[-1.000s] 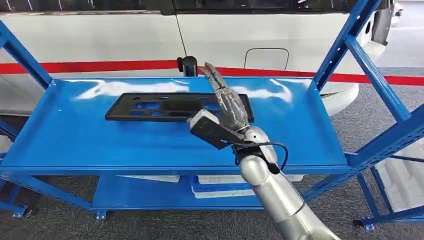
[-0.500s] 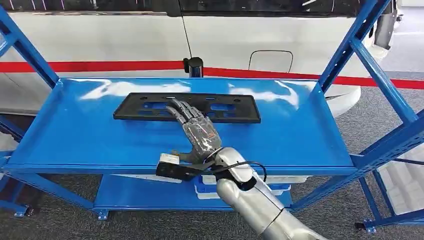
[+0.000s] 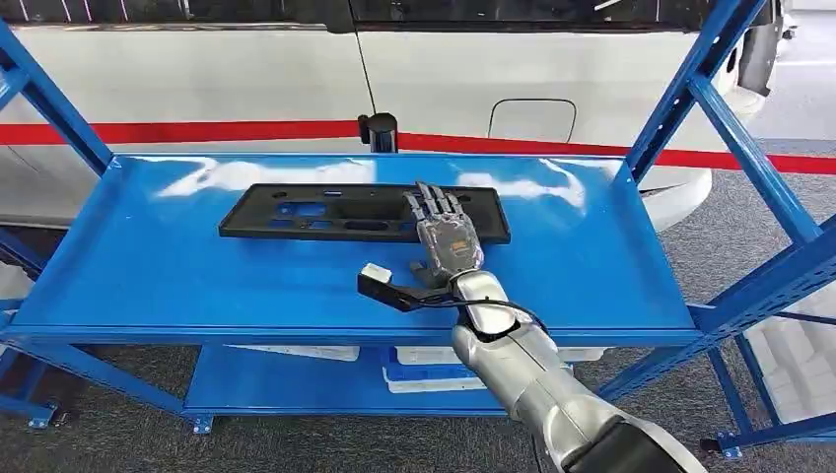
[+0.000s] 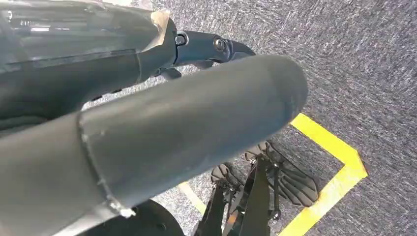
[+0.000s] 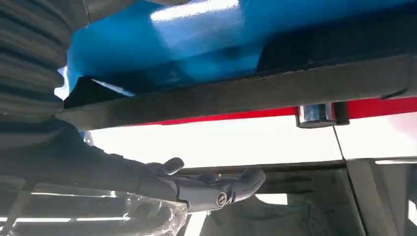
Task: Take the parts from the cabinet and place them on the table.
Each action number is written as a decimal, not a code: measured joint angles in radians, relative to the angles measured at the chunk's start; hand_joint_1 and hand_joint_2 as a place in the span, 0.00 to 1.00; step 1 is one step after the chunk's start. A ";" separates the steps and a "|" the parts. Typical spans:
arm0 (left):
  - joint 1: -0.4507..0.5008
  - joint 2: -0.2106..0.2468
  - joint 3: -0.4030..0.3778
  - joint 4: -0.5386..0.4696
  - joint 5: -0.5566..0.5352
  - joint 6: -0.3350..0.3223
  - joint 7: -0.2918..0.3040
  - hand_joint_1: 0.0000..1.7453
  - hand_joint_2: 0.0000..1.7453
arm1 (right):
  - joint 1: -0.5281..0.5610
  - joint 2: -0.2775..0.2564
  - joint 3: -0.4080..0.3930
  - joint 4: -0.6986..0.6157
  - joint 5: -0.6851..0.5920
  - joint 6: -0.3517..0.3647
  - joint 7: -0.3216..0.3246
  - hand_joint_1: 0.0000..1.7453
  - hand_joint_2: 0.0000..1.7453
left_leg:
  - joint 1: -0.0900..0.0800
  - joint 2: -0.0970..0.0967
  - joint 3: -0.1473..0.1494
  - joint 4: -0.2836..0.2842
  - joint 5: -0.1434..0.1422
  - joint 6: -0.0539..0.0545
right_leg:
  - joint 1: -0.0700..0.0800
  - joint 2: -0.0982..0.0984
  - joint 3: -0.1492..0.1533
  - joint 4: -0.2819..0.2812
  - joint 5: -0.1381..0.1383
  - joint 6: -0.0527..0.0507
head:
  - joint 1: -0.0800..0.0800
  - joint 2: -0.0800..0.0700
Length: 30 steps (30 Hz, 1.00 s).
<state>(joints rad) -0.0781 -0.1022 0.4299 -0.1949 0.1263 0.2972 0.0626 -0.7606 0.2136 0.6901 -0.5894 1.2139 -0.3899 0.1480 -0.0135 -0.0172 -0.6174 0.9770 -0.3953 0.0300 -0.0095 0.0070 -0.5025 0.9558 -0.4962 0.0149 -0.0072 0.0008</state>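
A long flat black plastic part (image 3: pixel 315 212) with cut-outs lies across the back of the blue top shelf (image 3: pixel 148 266). My right hand (image 3: pixel 444 239) reaches over the part's right end with its fingers stretched out and apart, holding nothing. In the right wrist view the fingers (image 5: pixel 216 189) point toward the car, clear of the part's black edge (image 5: pixel 255 88) and the blue shelf (image 5: pixel 162 44). I cannot tell whether the palm touches the part. My left hand (image 4: pixel 172 123) hangs by the floor and holds nothing.
Blue rack uprights (image 3: pixel 690 89) stand at both ends of the shelf. A white car is close behind a red barrier belt, with a black post (image 3: pixel 379 130) at the shelf's back edge. White and blue bins (image 3: pixel 424 367) sit on the lower shelf.
My right hand came down from its raised pose, then moved right from the part's middle to its right end. The part has not moved.
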 joint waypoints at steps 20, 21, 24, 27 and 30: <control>0.000 -0.001 0.021 0.000 -0.012 0.000 -0.007 0.00 0.00 | 0.007 -0.015 -0.164 0.052 0.167 -0.032 0.102 1.00 1.00 | 0.000 -0.001 0.007 0.000 -0.002 -0.002 | 0.000 0.000 0.001 0.000 -0.002 0.003 | 0.000 0.000; 0.000 -0.001 0.021 0.000 -0.016 -0.001 -0.014 0.00 0.00 | 0.011 -0.018 -0.177 0.052 0.169 -0.038 0.100 1.00 1.00 | 0.000 -0.001 0.007 0.000 -0.002 -0.002 | 0.000 0.000 0.001 0.000 -0.002 0.003 | 0.000 0.000; 0.000 0.000 0.021 0.000 -0.027 -0.006 -0.045 0.00 0.00 | 0.031 -0.027 -0.217 0.027 0.177 -0.056 0.080 1.00 1.00 | 0.000 -0.001 0.007 0.000 -0.002 -0.002 | 0.000 0.000 0.002 0.000 -0.002 0.003 | 0.000 0.000; 0.000 0.000 0.021 0.000 -0.040 -0.006 -0.096 0.00 0.00 | 0.054 -0.033 -0.257 -0.019 0.184 -0.057 0.059 1.00 1.00 | 0.000 -0.001 0.007 0.000 -0.002 -0.002 | 0.000 0.000 0.002 0.000 -0.003 0.003 | 0.000 0.000; 0.000 0.000 0.020 0.000 -0.055 -0.002 -0.156 0.00 0.00 | 0.085 -0.040 -0.297 -0.075 0.195 -0.055 0.028 1.00 1.00 | 0.000 -0.001 0.007 0.000 -0.003 -0.002 | 0.000 0.000 0.001 0.000 -0.003 0.003 | 0.000 0.000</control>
<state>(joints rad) -0.0777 -0.1022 0.4501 -0.1949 0.0710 0.2952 -0.0930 -0.6752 0.1736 0.3930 -0.6644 1.4092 -0.4452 0.1759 -0.0133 -0.0183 -0.6106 0.9770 -0.3980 0.0284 -0.0095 0.0068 -0.5010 0.9555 -0.4988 0.0177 -0.0072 0.0008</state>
